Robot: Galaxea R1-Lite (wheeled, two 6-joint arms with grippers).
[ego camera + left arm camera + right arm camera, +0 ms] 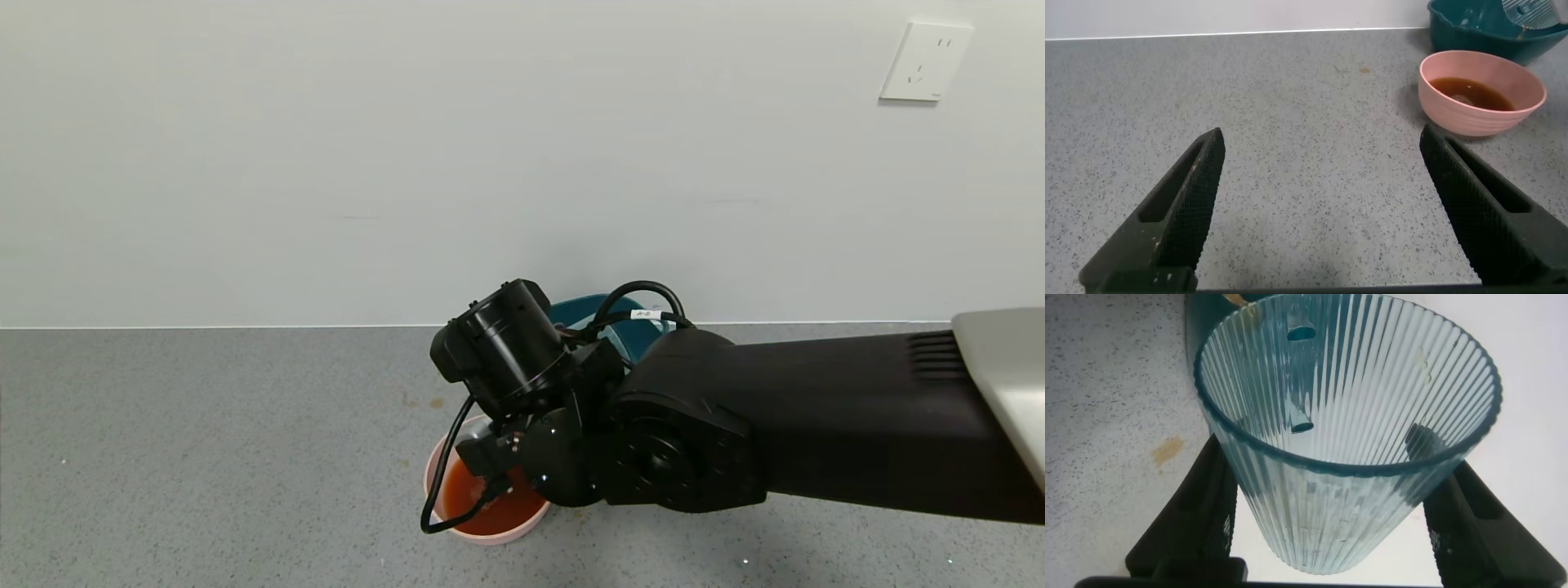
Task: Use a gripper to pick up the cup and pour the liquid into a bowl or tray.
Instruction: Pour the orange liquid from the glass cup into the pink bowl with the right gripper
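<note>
My right gripper (1335,516) is shut on the cup (1347,441), a pale blue ribbed mug gripped by its sides and tipped so that I look into its mouth. I see no liquid in it. In the head view the right arm (678,433) reaches over the pink bowl (433,474), and the cup is hidden under the wrist. The reddish-brown liquid (513,508) lies in the bowl. The left wrist view shows the bowl (1474,120) and its liquid (1470,91) too. My left gripper (1321,139) is open and empty, well above the grey counter and short of the bowl.
A dark teal basin (635,335) stands just behind the pink bowl, close to the wall; it also shows in the left wrist view (1470,33). Small brown stains (437,402) mark the grey speckled counter. A white socket (925,61) is on the wall.
</note>
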